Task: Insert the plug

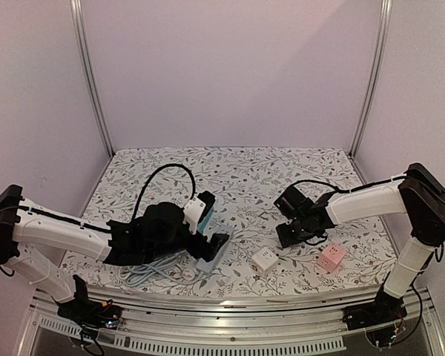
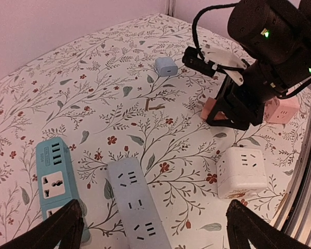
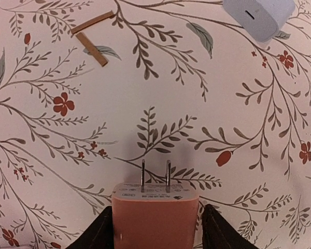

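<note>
On the floral worktop, a pale blue power strip lies by the front edge under the left gripper, its fingers spread wide. Toward the front right corner, beside a white socket cube, the right gripper is closing around the salmon two-pin plug.

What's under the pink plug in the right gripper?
Only floral tablecloth shows past the pink plug and its prongs; no socket. Cloth beneath its body is hidden.

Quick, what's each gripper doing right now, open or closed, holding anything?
Left gripper: open, holding nothing.
Right gripper: part open, closing around the pink plug, not yet holding it.
</note>
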{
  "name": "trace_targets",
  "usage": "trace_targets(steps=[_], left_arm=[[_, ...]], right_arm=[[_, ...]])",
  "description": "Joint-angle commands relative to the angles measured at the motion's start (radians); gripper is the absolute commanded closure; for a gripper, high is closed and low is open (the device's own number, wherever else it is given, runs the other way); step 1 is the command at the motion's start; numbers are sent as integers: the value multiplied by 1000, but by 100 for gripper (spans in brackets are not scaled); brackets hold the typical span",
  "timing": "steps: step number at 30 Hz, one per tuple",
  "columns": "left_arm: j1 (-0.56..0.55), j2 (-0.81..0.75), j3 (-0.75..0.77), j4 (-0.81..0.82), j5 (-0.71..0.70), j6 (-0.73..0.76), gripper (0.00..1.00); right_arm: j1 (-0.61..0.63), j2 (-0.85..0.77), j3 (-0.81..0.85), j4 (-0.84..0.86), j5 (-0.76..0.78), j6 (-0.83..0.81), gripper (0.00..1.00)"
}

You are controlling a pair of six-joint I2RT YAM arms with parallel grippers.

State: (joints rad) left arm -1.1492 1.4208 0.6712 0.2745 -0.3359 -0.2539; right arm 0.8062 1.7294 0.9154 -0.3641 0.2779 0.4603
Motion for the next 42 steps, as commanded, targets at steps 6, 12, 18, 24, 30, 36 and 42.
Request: trace_targets(steps=[6, 12, 18, 24, 30, 36, 42], left_arm=[[-18, -20, 5, -16, -21, -7, 4], [-18, -34, 12, -32, -9, -22, 4], [-18, -91, 33, -105, -14, -74, 5], [-12, -208, 57, -185, 120, -161, 5], [53, -293, 52, -233, 302, -245, 5], [153, -344, -8, -121, 570, -351, 8], [162, -285, 20, -122, 637, -381, 12]], right_arm=[[7, -25, -22, -23, -1, -22, 58], [7, -73, -18, -33, 1, -38, 67], [7, -185, -13, -4, -32, -109, 68], [27, -328, -94, 254, -70, -298, 66], [121, -369, -79, 336, 4, -416, 66], [291, -386, -70, 384, 92, -552, 66], [439, -409, -73, 393, 149, -609, 66]])
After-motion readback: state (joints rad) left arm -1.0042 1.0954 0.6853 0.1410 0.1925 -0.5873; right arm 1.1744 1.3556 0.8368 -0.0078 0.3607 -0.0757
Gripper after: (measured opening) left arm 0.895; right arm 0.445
